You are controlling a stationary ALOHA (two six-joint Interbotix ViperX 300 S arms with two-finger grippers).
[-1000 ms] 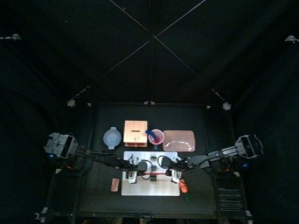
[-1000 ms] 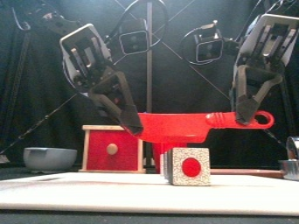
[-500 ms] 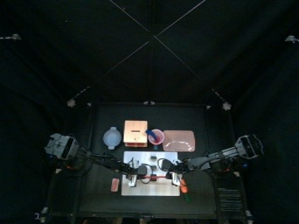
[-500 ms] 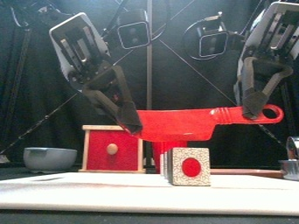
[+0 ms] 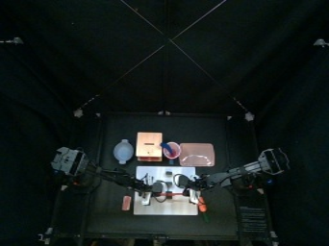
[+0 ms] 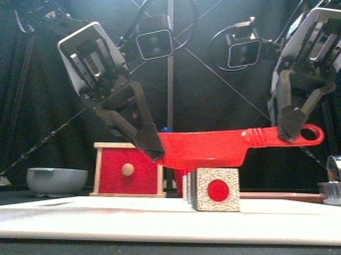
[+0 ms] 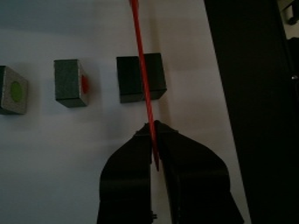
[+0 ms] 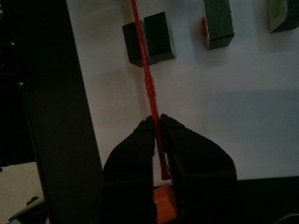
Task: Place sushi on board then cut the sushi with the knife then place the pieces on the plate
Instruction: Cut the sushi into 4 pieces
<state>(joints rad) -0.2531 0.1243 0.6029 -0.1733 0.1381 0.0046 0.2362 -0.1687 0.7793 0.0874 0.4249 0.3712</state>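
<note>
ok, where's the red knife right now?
In the front view the red knife is held near level over the white board, just above a sushi piece, left gripper at its blade end, right gripper at its handle.

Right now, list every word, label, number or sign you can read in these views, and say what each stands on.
None: no readable text on anything in view.
The red knife, clamped between the left pincer and the right pincer: no marking.
The sushi piece: only a red round centre, no sign.
The white board and the wooden box: plain.
</note>
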